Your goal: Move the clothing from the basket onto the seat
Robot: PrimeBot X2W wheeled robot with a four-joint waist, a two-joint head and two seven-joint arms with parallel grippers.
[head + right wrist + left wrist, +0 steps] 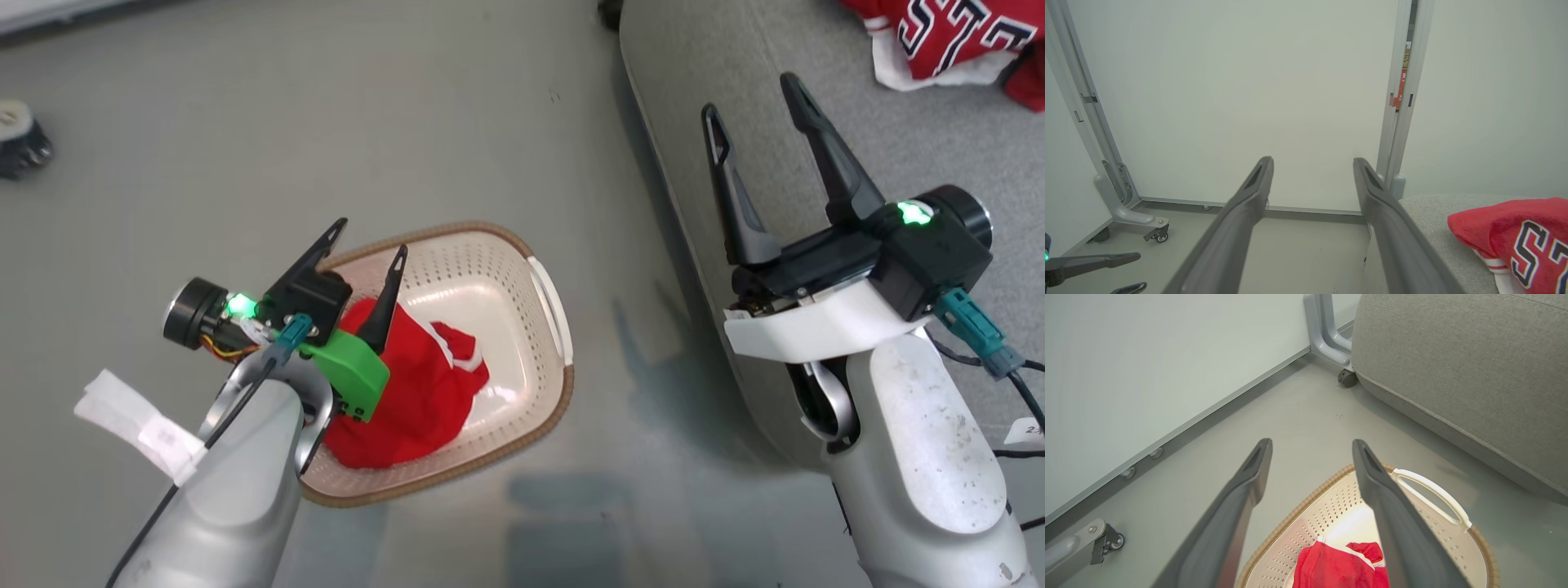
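Left tool spread empty over basket rim; right tool spread empty above seat edge.

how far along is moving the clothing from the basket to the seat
Done: the jersey lies on the seat. In hand: nothing gripped; the open left gripper hangs over the red garment in the basket, the right gripper open above the seat. Left: lift that garment onto the seat.

A red garment with white trim is lying crumpled in the near end of the cream perforated basket. The red lettered jersey is lying bunched on the grey seat, well in from its basket-side edge.
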